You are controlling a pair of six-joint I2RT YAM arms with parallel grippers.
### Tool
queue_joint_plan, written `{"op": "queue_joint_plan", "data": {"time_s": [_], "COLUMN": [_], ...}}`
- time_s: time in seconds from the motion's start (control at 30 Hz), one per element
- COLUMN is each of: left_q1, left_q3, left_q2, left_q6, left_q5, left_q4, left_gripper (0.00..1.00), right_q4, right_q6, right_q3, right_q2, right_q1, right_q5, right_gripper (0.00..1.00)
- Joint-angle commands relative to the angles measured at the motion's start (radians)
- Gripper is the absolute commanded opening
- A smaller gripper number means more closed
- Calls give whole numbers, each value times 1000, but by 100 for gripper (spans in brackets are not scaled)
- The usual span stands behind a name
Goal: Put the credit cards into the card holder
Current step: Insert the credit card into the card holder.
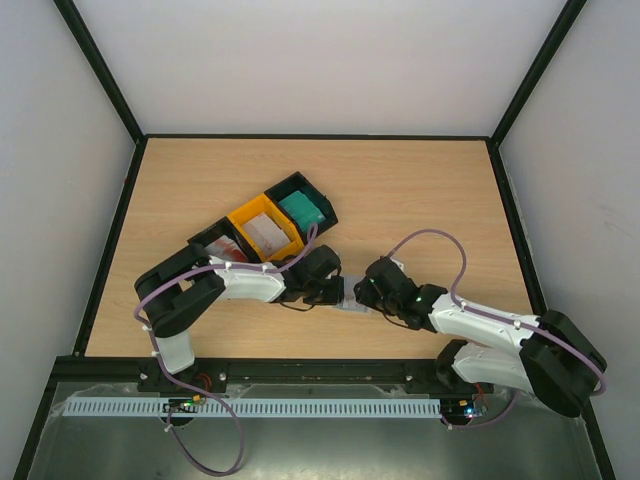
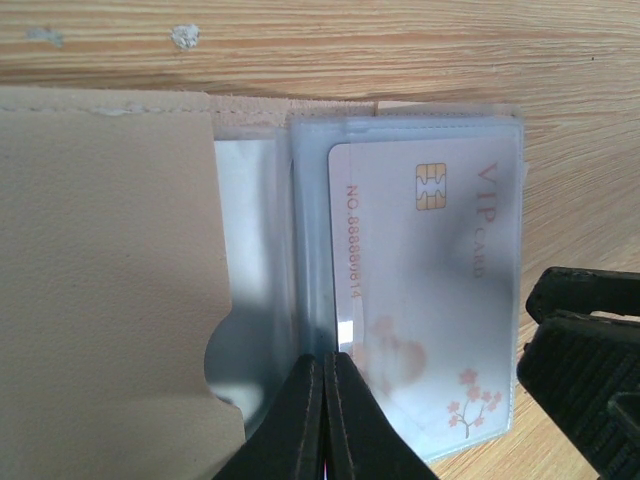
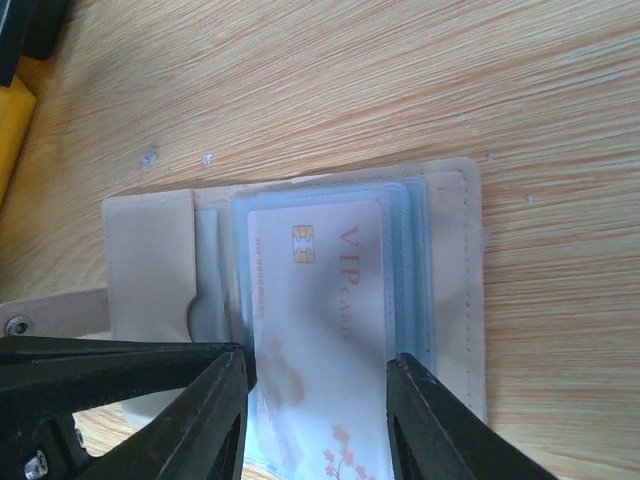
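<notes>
The beige card holder (image 3: 455, 300) lies open on the table, blue-grey clear sleeves up; in the top view it (image 1: 352, 304) sits between both grippers. A pale whitish VIP credit card (image 3: 330, 290) with pink blossoms lies partly in the top sleeve and also shows in the left wrist view (image 2: 420, 300). My right gripper (image 3: 316, 360) is open, its fingers on either side of the card's near end. My left gripper (image 2: 327, 358) is shut, its tips at the sleeve's left edge beside the card; I cannot tell whether a sleeve leaf is pinched. More cards lie in trays: red-and-white (image 1: 228, 243), pale (image 1: 266, 231), teal (image 1: 302, 209).
Three trays stand in a diagonal row behind the left arm: black (image 1: 205, 240), yellow (image 1: 245, 216), black (image 1: 320, 195). The holder's snap strap (image 3: 40, 315) sticks out to the left. The right gripper's finger (image 2: 590, 350) shows at the left wrist view's right edge.
</notes>
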Motion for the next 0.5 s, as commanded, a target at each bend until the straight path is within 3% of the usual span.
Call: {"op": "queue_joint_plan", "data": {"time_s": [0.0,0.47], "left_q1": [4,6], "left_q3": [-28,-28], "left_q2": [48,51], "left_q6": [-1,-2], "left_q5": [-25,-20], "left_q4": [-73,-70], "left_gripper": [2,2], "right_q4": [-28,0], "right_q6": [-5,-30], "right_q3": [15,27], "right_q2": [12,54], "right_q1": [-3,-2], "right_q5": [30,-18], "right_gripper": [38,36]}}
